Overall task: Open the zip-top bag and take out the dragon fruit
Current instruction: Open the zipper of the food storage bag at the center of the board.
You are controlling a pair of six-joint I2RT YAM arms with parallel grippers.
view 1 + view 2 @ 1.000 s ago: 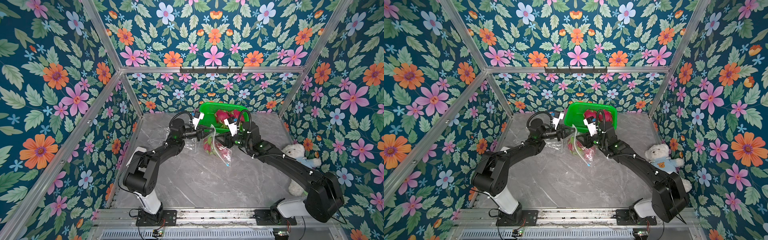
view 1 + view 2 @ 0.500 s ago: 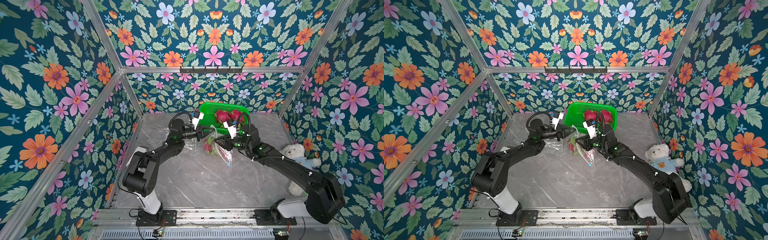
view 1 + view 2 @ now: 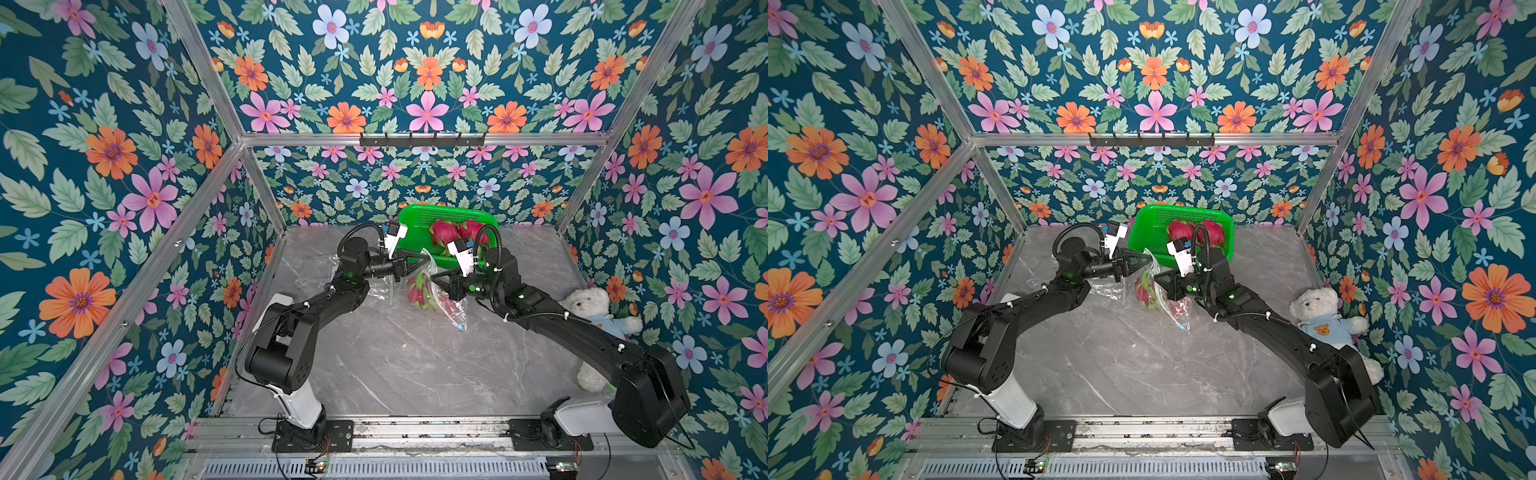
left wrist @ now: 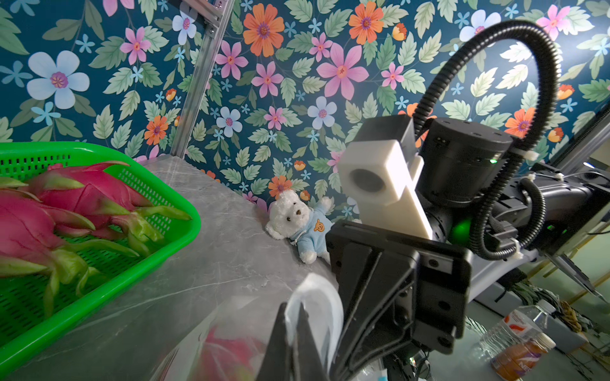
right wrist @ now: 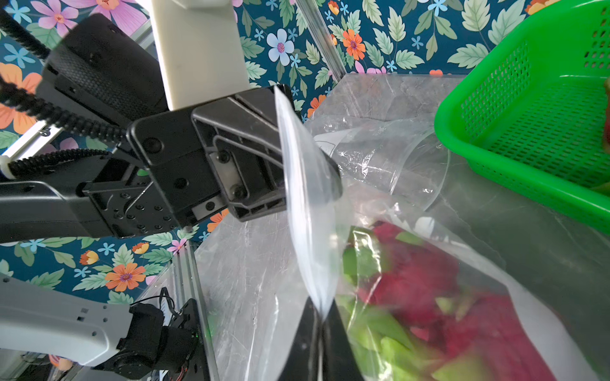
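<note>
A clear zip-top bag (image 3: 446, 307) (image 3: 1173, 309) hangs between both grippers over the middle of the marble table. Dragon fruit (image 3: 417, 291) (image 5: 412, 273) show inside it, pink with green scales. My left gripper (image 3: 424, 259) (image 4: 293, 310) is shut on the bag's top edge. Facing it, my right gripper (image 3: 434, 276) (image 5: 320, 313) is shut on the same edge of the bag, close beside the left one. Two more dragon fruit (image 3: 442, 232) (image 4: 85, 191) lie in the green basket (image 3: 415, 212) behind.
The green basket (image 3: 1142, 232) stands at the back wall, just behind the grippers. A white teddy bear (image 3: 590, 303) (image 4: 297, 217) in a blue shirt lies at the right wall. A crumpled empty clear bag (image 3: 374, 286) (image 5: 389, 155) lies under the left arm.
My right gripper has gone from open to shut on the bag's edge. The left gripper has kept its grip.
</note>
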